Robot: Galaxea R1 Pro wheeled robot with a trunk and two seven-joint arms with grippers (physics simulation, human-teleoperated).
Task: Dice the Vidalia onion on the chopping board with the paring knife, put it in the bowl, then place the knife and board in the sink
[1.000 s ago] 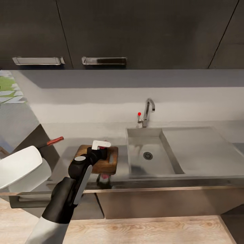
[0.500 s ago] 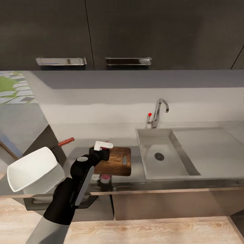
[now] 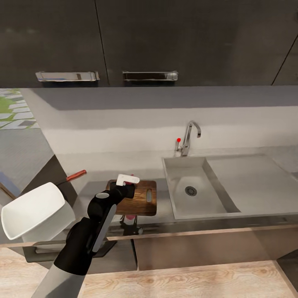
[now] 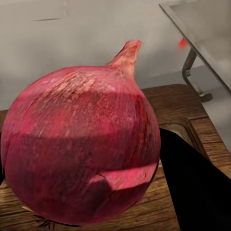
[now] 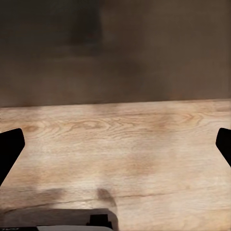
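Left wrist view: the left gripper (image 4: 91, 192) clamps a glossy red onion (image 4: 82, 144) over the grainy wooden chopping board (image 3: 140, 198), at nine o'clock of the matte sink (image 3: 194, 194). Right gripper (image 5: 115, 144) gapes wide above the wood floor (image 5: 120, 144). No writing readable.

The left arm is extended from the 7 o'clock corner of the head view toward 12 o'clock, its black forearm raised. The left gripper (image 3: 128, 186) is clamped on the onion (image 4: 82, 154), one dark finger (image 4: 192, 183) pressed against its side. The right gripper (image 5: 115, 144) is spread wide, pointed downward.
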